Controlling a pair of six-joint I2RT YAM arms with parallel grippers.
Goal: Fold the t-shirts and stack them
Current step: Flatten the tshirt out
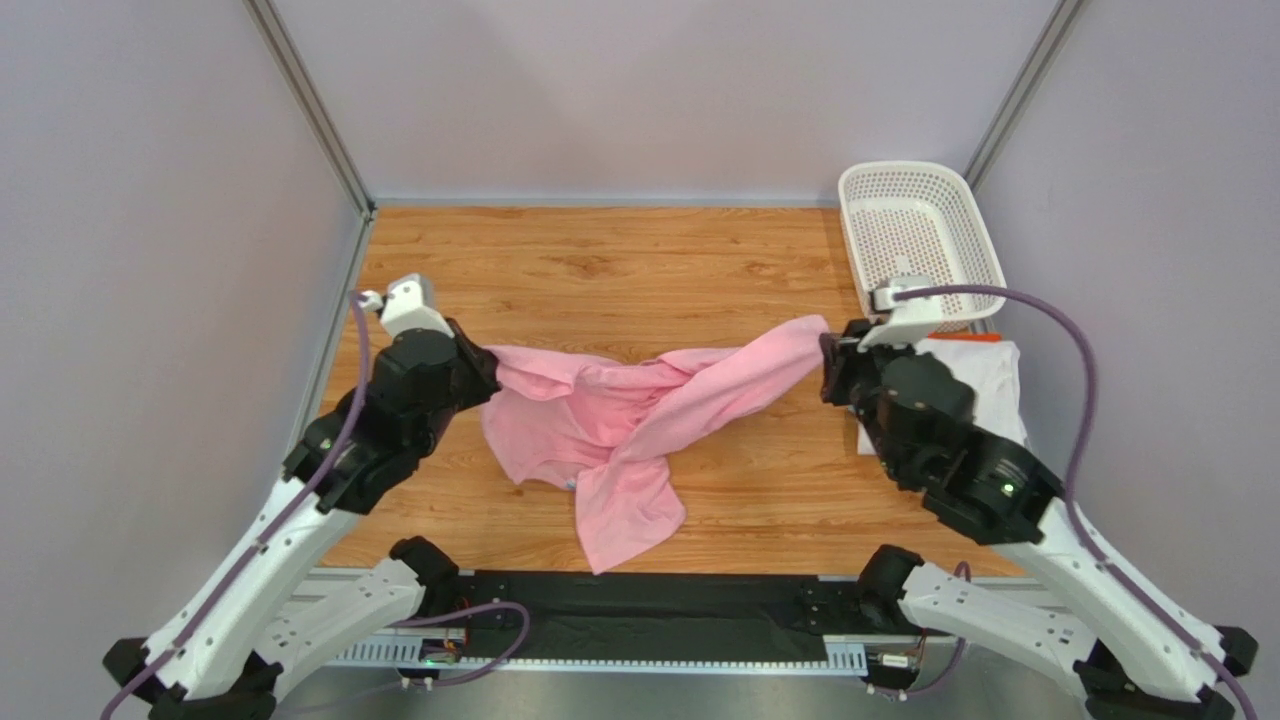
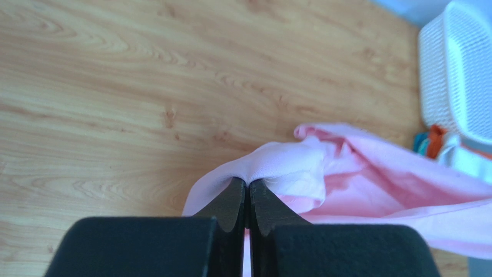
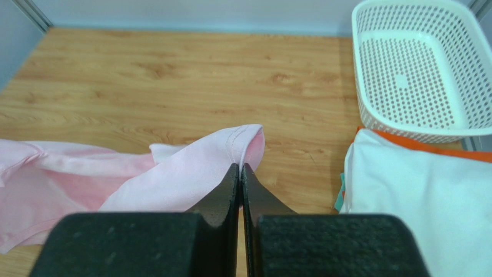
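Okay, left claw (image 2: pixel 247 187): fingers pressed together on a fold of the pink t-shirt (image 1: pixel 631 435) - the cloth bulges up over the tips in my left wrist feed.
Left claw place: near the left edge of the desk (image 1: pixel 631 270), about midway between the far and near edges.
Right claw (image 3: pixel 239 170): clamped on a stitched hem of the same pink shirt, no gap between the fingers.
Right claw place: toward the right edge, level with the left claw, just beside the white t-shirt (image 3: pixel 416 196).
Pink t-shirt layout: strung between the two claws across the middle of the desk. A long twisted band runs from the right claw down to the bunched middle, and the left part is wrinkled and spread wider.
Pink t-shirt low end: one flap reaches toward the near edge, close to the black rail by the arm bases.
Pink t-shirt lift: I can't tell how much of it is off the wood.
White t-shirt: lying flat at the right edge, with an orange shirt under it showing along its far side, partly under the right arm in the overhead view.
Basket (image 1: pixel 947 192): white perforated plastic, sitting in the far right corner - the orange shirt under the white one is right against its near side.
Stack status: the pink shirt is unfolded and apart from the white one.
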